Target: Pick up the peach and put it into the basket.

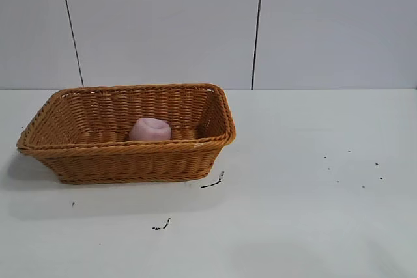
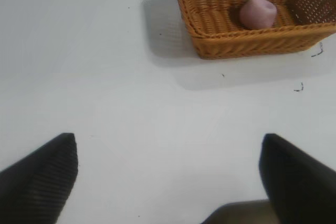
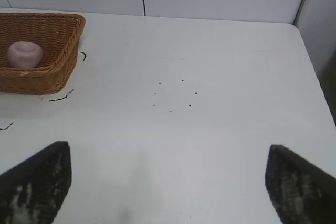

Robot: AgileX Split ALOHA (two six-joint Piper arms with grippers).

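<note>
White table (image 1: 313, 226), grey wall panels behind. Peach (image 1: 150, 129) sitting inside basket (image 1: 130, 157), near its middle. Left gripper (image 2: 168, 182) and right gripper (image 3: 165, 182) both spread wide, empty, well apart from basket.

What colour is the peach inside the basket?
The peach is dull pink, seen best in the left wrist view, in the orange-brown basket.

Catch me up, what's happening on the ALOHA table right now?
Nothing is being handled at this moment. The peach already sits inside the basket, on the table, at the left side of the exterior view. Neither arm shows in that view. The left gripper and the right gripper are both open and empty, held above bare table well back from the basket. By how things lie, the placement looks done.
</note>
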